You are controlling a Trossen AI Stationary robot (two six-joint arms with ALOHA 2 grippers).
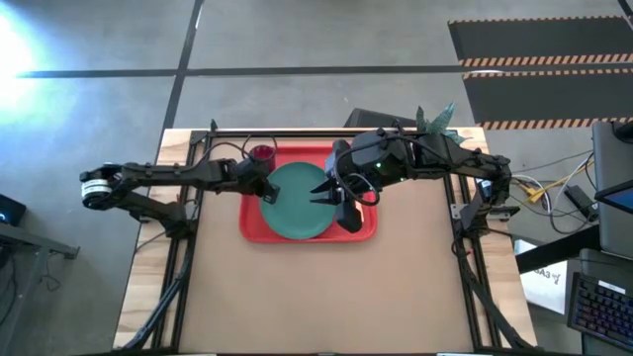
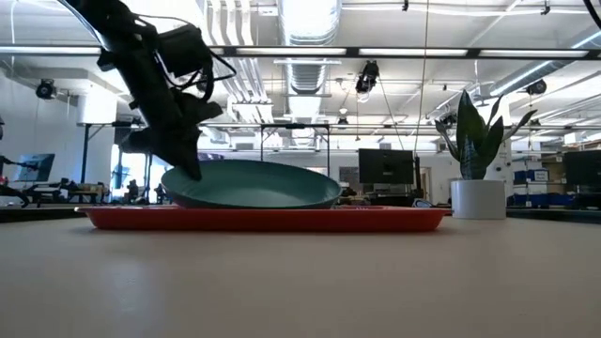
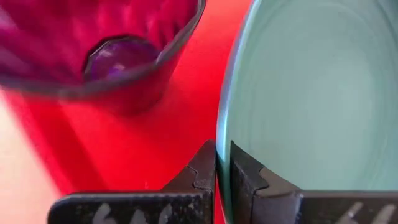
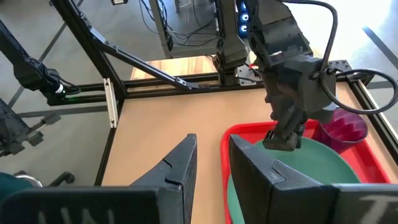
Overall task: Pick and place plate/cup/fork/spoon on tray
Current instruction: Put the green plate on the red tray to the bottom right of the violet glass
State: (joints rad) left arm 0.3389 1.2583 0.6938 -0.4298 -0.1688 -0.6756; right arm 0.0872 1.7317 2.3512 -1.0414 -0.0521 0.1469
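1. My left gripper (image 3: 222, 171) is clamped on the rim of the plate (image 1: 300, 201), fingers pinched tight on its left edge.
2. The plate sits on the tray (image 1: 364, 229), tilted: in the low view the gripped side is raised, the other side rests on the tray.
3. The cup (image 1: 262, 153) stands upright in the tray's far left corner, just beside the plate, apart from my fingers.
4. My right gripper (image 1: 331, 193) hangs over the plate's right side, fingers (image 4: 177, 171) partly apart with nothing between them.
5. Fork and spoon: can't see either in any view.
6. A white pot with a green plant (image 2: 477, 198) stands on the table beyond the tray.
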